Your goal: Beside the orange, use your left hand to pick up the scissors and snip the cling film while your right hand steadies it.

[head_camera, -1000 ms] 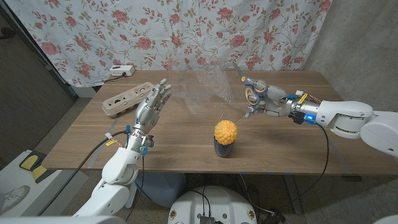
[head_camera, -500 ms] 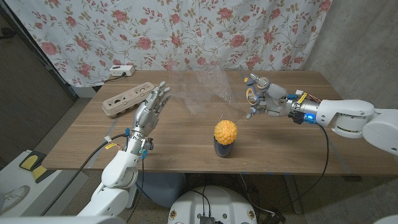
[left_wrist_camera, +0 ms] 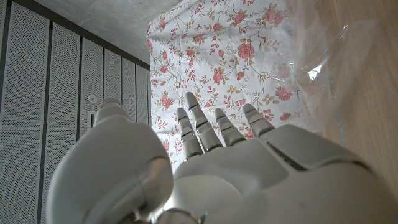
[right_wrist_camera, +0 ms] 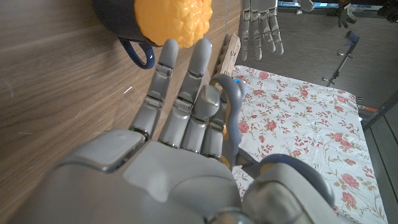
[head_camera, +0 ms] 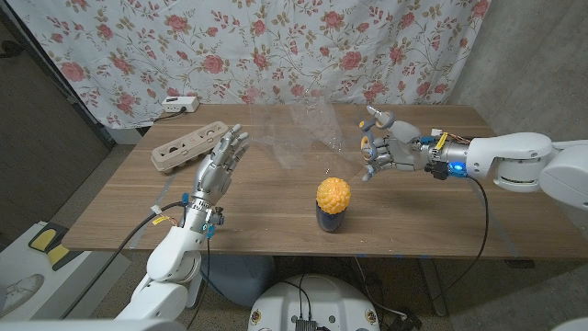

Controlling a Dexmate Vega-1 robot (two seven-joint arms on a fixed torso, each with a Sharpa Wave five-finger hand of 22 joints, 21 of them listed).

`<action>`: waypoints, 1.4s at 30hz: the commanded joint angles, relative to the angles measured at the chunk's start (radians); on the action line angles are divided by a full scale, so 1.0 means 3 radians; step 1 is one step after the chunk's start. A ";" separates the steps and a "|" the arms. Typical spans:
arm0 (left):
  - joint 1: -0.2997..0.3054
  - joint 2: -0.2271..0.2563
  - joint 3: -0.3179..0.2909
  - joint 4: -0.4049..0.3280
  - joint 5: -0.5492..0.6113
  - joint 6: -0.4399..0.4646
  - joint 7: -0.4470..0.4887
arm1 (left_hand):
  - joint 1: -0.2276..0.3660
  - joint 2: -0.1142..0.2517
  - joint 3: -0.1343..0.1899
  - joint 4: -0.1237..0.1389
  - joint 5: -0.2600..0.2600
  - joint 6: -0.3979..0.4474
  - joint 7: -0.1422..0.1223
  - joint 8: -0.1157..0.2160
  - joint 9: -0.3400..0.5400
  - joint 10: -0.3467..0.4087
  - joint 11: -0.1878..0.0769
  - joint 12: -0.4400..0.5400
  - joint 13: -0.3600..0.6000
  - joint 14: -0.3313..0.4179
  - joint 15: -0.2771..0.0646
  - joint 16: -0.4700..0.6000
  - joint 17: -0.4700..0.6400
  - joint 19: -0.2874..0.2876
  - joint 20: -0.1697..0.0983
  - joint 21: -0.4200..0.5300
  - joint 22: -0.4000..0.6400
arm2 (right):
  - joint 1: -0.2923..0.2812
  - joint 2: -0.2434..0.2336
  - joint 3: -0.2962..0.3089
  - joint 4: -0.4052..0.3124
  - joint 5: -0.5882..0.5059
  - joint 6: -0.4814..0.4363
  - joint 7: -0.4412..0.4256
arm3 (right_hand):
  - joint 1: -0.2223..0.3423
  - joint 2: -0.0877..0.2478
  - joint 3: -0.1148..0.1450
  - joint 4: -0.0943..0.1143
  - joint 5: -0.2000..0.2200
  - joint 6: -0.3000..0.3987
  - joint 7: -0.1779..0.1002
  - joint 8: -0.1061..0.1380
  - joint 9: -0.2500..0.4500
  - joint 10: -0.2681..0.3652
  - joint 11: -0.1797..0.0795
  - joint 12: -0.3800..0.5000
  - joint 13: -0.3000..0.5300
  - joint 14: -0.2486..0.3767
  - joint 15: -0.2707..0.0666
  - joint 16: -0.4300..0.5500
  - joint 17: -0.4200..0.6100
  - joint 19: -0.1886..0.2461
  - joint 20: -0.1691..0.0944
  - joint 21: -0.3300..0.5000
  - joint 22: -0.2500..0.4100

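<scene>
The right hand (head_camera: 384, 152) hangs above the wooden table (head_camera: 432, 216) with the scissors (head_camera: 372, 144) in it, although the task names the left hand for them. In the right wrist view the grey handle loop of the scissors shows among the fingers (right_wrist_camera: 186, 99), which lie close side by side, two reaching out nearly straight and two curled at the loop; the thumb is through the other loop. Whether the blades are apart or together cannot be told.

The orange (head_camera: 333, 194) sits on top of a dark mug (head_camera: 329, 221), below and just short of the right fingertips in the head view, not touching them. In the right wrist view the orange (right_wrist_camera: 174, 18) lies right past the fingertips, with the mug's handle (right_wrist_camera: 138, 53) next to it.

The cling film (head_camera: 294, 133) lies as a clear crumpled sheet on the table, between the two hands; its near edge is close to the right fingertips, but contact cannot be told.

The left hand (head_camera: 220, 161) is raised, palm upright, its fingers (left_wrist_camera: 202, 124) straight and slightly spread, holding nothing. The film (left_wrist_camera: 329, 62) shows just beyond those fingertips, apart from them. An egg carton (head_camera: 184, 147) lies beside the left hand, on the side away from the film. A flowered curtain (head_camera: 276, 46) hangs behind the table.
</scene>
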 commanded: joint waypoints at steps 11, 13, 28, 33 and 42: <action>0.0006 0.0012 -0.0068 0.0023 -0.0013 0.0047 0.0022 | 0.0007 0.0025 -0.0034 0.0022 0.0028 0.0044 -0.0007 0.0013 0.0002 0.0030 0.0009 -0.0005 0.0016 0.0008 0.0011 0.0018 -0.0002 -0.0004 0.0013 0.0013 0.0006 | 0.0379 -0.0155 -0.0187 -0.0114 0.0080 -0.0119 0.0007 | -0.0124 -0.0070 -0.0666 0.0628 0.0147 0.0197 0.0119 0.0705 0.0125 0.0092 -0.0012 0.0095 0.0110 0.0088 -0.0046 0.0070 0.0086 0.0067 -0.0009 -0.0047 0.0005; -0.0001 0.0011 -0.0079 0.0018 -0.0001 0.0065 0.0047 | 0.0005 0.0025 -0.0036 0.0023 0.0029 0.0045 -0.0007 0.0012 0.0002 0.0031 0.0009 -0.0005 0.0017 0.0009 0.0010 0.0018 -0.0003 -0.0002 0.0013 0.0013 0.0006 | 0.0391 -0.0155 -0.0199 -0.0126 0.0093 -0.0100 0.0047 | -0.0120 -0.0060 -0.0663 0.0626 0.0158 0.0210 0.0119 0.0701 0.0119 0.0111 -0.0027 0.0110 0.0127 0.0106 -0.0050 0.0090 0.0103 0.0075 -0.0012 -0.0051 0.0006; -0.0007 0.0070 -0.0270 -0.0160 0.0986 0.0463 0.0698 | 0.0026 0.0104 -0.0017 0.0026 -0.0012 0.0140 0.0068 0.0032 0.0005 0.0011 0.0013 -0.0046 0.0024 0.0046 0.0029 0.0035 -0.0023 0.0007 0.0002 0.0019 0.0008 | 0.0673 -0.0214 -0.0484 -0.0169 0.0115 -0.0158 0.0015 | -0.0095 -0.0017 -0.0655 0.0610 0.0227 0.0220 0.0094 0.0701 0.0160 0.0117 -0.0039 0.0155 0.0218 0.0118 -0.0064 0.0110 0.0086 0.0115 -0.0026 -0.0094 0.0010; -0.0148 0.0134 -0.0251 -0.0220 0.1385 0.0656 0.0809 | 0.0099 0.0099 0.0001 -0.0026 -0.0060 0.0055 0.0091 -0.0008 0.0007 -0.0125 0.0030 -0.0125 0.0017 0.0031 0.0045 0.0021 -0.0051 0.0006 0.0009 0.0018 0.0008 | 0.0711 -0.0272 -0.0509 -0.0201 0.0124 -0.0170 -0.0003 | -0.0087 0.0007 -0.0651 0.0605 0.0253 0.0224 0.0078 0.0695 0.0168 0.0136 -0.0029 0.0118 0.0170 0.0126 -0.0077 0.0120 0.0071 0.0130 -0.0031 -0.0119 0.0011; -0.0288 0.0176 -0.0266 -0.0329 0.2037 0.1001 0.1124 | 0.0134 0.0104 0.0007 -0.0083 -0.0193 -0.0598 0.0167 -0.0129 0.0007 -0.0471 0.0092 -0.0298 -0.0010 -0.0111 0.0096 -0.0037 -0.0103 -0.0059 0.0050 0.0000 0.0009 | 0.0598 -0.0356 -0.0438 -0.0190 0.0165 -0.0155 -0.0002 | -0.0079 0.0029 -0.0650 0.0600 0.0275 0.0258 0.0093 0.0650 0.0111 0.0154 -0.0024 0.0098 0.0155 0.0122 -0.0081 0.0141 0.0074 0.0147 -0.0038 -0.0154 0.0012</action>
